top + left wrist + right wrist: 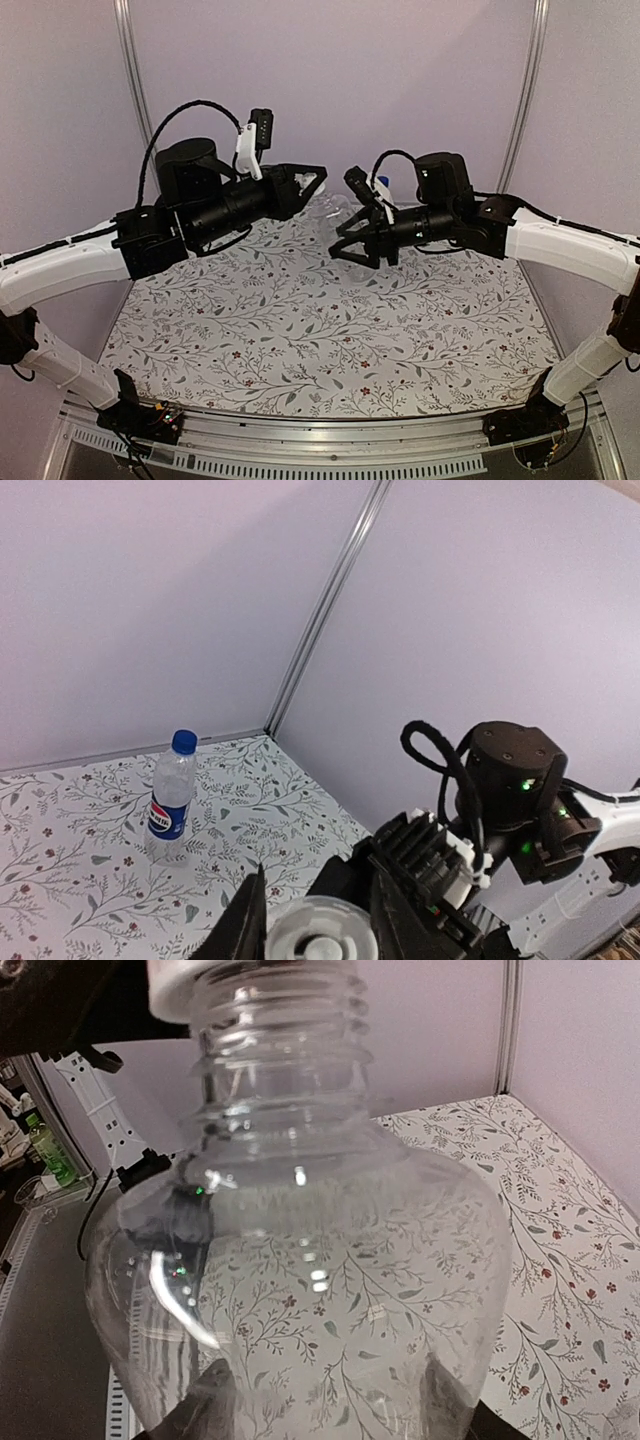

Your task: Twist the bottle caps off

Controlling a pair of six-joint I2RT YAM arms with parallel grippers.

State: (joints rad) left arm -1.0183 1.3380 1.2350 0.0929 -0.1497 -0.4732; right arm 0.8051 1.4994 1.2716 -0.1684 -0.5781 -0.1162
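The left gripper (312, 183) is reaching in from the left toward the middle of the floral table cloth (300, 330), and its fingers (245, 925) are closing tight on the pale cap (320, 932), which is showing between them at the bottom edge of the left wrist view. That cap is just off the threaded neck of the plain bottle (320, 1260), which is being held between the two arms over the far half of the table. The right gripper (348, 218) is coming in from the right, its fingers (215, 1395) clasping the bottle's clear body from either side. Behind the right arm, the Pepsi bottle (170, 805) is standing upright on the cloth near the back corner, wearing its blue cap (184, 742) and touching neither gripper.
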